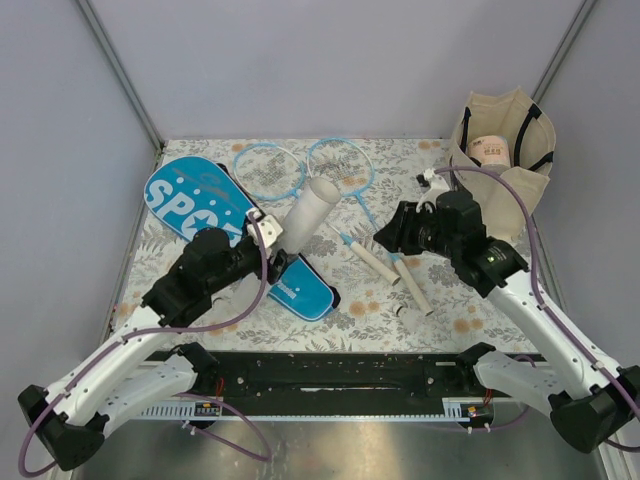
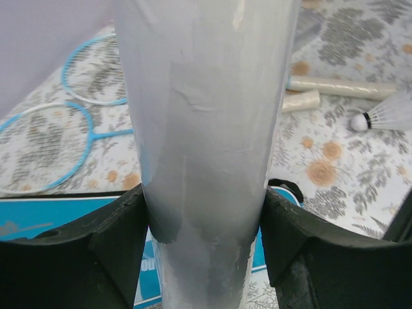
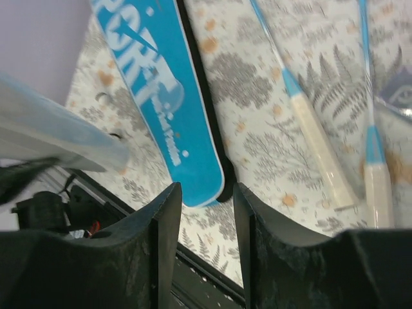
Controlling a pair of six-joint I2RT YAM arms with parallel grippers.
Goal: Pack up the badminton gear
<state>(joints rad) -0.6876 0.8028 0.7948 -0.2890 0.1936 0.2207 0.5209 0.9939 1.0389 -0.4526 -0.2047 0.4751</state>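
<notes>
Clamping the white tube (image 2: 206, 129) between its dark fingers (image 2: 109, 244), the left hand (image 1: 266, 232) sits left of centre in the overhead view. It holds the tube tilted off the worktop (image 1: 465, 300), with the open end aimed toward upper centre. Beneath hand and tube the blue SPORT cover (image 1: 185, 200) lies flat, running from the upper left down toward the middle. The right hand (image 3: 206, 206), right of centre overhead, has its fingers a little apart with nothing between them, and hangs above the racket shafts. The two light-blue rackets (image 1: 268, 170) lie with heads side by side at upper centre and white handles slanting toward the lower right. The shuttlecock (image 2: 386, 116) rests just beside the handle ends, at the right edge of the left wrist view. A beige tote (image 1: 500, 130) stands in the upper right corner.
</notes>
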